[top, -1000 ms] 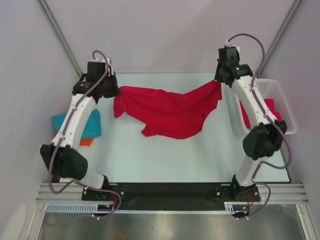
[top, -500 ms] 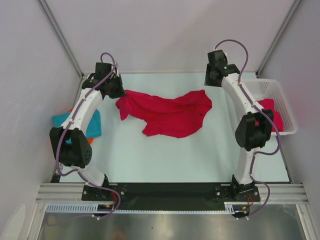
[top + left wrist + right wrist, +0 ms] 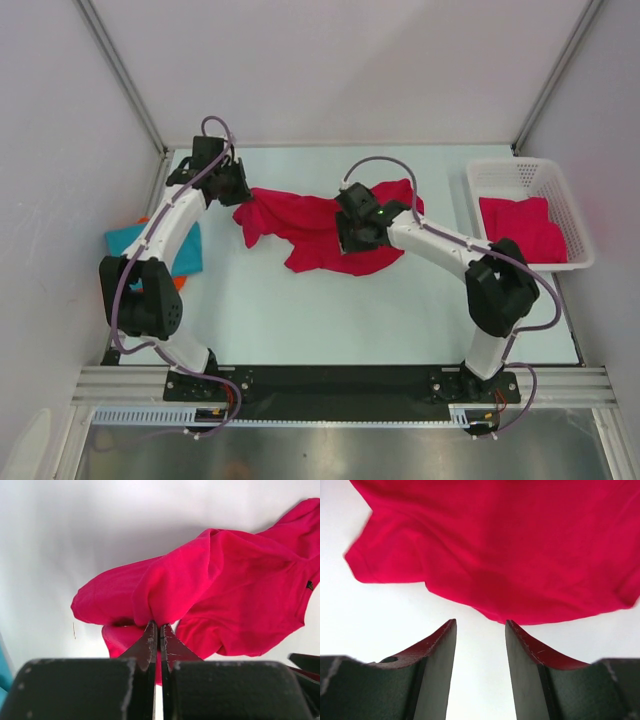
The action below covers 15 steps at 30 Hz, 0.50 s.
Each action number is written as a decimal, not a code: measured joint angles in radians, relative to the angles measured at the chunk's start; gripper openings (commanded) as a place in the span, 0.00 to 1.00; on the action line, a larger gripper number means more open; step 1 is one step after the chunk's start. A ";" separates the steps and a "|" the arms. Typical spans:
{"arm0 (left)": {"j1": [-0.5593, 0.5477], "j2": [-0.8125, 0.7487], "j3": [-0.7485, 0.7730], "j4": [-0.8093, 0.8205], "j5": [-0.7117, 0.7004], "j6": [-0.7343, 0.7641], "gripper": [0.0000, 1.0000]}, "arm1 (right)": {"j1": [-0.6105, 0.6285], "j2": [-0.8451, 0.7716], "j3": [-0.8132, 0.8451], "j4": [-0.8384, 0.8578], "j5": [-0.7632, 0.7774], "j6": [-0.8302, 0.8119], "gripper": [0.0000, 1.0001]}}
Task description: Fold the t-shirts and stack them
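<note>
A crimson t-shirt [image 3: 300, 222] lies crumpled on the white table at the middle back. My left gripper [image 3: 240, 190] is at its left end, shut on a bunched fold of the red cloth [image 3: 159, 626]; the rest of the shirt [image 3: 235, 600] spreads away to the right. My right gripper [image 3: 347, 240] hovers over the shirt's right half, open and holding nothing. In the right wrist view the gripper [image 3: 480, 624] shows bare table between the fingers, and the shirt's edge [image 3: 510, 545] lies just beyond the tips.
A white mesh basket [image 3: 520, 165] at the right back holds another red t-shirt [image 3: 525, 228]. A teal t-shirt [image 3: 188, 250] on an orange one [image 3: 172, 284] lies at the left edge, under my left arm. Walls enclose the table on three sides.
My right gripper opened and let go of the shirt's right corner, then swung from the back right down to the shirt's middle. The stretched shirt dropped onto the table. My left gripper kept its hold.
</note>
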 measured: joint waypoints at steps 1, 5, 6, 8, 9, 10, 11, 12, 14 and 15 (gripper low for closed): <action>0.000 -0.008 -0.010 0.001 0.000 0.000 0.00 | 0.011 0.017 -0.002 0.001 -0.003 0.007 0.49; 0.000 -0.042 -0.044 0.006 0.002 0.000 0.00 | 0.061 0.100 0.019 0.013 -0.006 0.024 0.49; 0.000 -0.045 -0.047 0.007 0.003 0.000 0.00 | 0.075 0.122 0.039 0.007 -0.006 0.025 0.49; 0.000 -0.054 -0.058 0.013 0.003 -0.001 0.00 | 0.109 0.179 0.102 0.003 -0.005 0.025 0.50; 0.000 -0.056 -0.063 0.016 0.003 0.000 0.00 | 0.124 0.204 0.135 0.000 -0.005 0.025 0.50; 0.000 -0.058 -0.066 0.016 0.003 0.000 0.00 | 0.135 0.232 0.173 0.002 -0.007 0.025 0.50; 0.000 -0.058 -0.070 0.018 0.003 0.000 0.00 | 0.146 0.236 0.180 0.003 -0.009 0.025 0.49; 0.000 -0.059 -0.074 0.020 0.003 0.000 0.00 | 0.158 0.248 0.201 -0.004 -0.013 0.025 0.50; 0.000 -0.059 -0.077 0.020 0.003 0.000 0.00 | 0.177 0.274 0.249 -0.011 -0.020 0.025 0.50; 0.000 -0.059 -0.077 0.021 0.003 0.000 0.00 | 0.183 0.286 0.272 -0.014 -0.021 0.025 0.49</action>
